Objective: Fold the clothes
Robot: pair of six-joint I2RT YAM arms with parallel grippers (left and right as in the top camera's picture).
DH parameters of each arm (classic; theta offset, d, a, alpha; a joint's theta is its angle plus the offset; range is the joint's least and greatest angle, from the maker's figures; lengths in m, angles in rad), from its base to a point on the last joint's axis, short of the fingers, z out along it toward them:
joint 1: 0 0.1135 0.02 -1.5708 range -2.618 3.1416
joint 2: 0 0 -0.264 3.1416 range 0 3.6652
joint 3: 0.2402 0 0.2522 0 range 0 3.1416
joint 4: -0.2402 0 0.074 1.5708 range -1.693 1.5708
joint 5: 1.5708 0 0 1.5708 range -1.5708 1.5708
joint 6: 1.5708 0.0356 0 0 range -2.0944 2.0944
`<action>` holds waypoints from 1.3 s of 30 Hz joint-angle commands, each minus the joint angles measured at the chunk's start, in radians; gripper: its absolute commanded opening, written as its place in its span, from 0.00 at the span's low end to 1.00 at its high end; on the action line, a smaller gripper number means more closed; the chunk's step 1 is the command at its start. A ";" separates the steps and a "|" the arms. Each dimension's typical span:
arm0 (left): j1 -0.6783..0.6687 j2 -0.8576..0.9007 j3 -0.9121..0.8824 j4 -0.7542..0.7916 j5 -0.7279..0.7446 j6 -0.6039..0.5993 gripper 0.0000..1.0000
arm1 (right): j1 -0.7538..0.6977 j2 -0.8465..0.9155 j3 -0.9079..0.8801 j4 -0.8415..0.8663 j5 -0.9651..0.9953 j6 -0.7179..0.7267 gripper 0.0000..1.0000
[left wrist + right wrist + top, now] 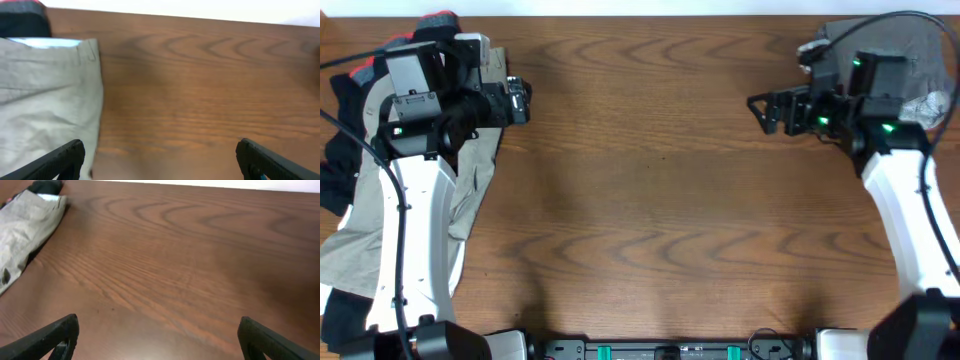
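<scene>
The khaki-beige shorts [470, 190] lie crumpled at the table's left edge, partly under my left arm. In the left wrist view [45, 95] their pale blue waistband lining shows at the top, and they also show far left in the right wrist view [25, 222]. Black garments with red trim [350, 110] lie beside them at the far left. A grey garment [910, 60] lies at the back right corner behind my right arm. My left gripper [520, 100] is open and empty over the shorts' right edge. My right gripper [765, 110] is open and empty above bare wood.
The wooden table [660, 200] spans the view. Black cables [350, 60] run over the left pile, and another cable loops over the right arm. The arm bases stand at the front edge.
</scene>
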 commanded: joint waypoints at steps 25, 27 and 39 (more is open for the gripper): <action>0.421 0.525 0.029 0.447 -0.345 -0.056 0.99 | 0.071 0.053 0.023 -0.060 -0.029 0.029 0.91; 0.428 0.555 0.029 0.462 -0.360 -0.051 0.99 | 0.078 0.055 0.023 -0.060 -0.018 0.029 0.91; 0.441 0.609 0.030 0.542 -0.362 -0.063 0.34 | 0.105 0.055 0.019 -0.057 0.042 0.047 0.89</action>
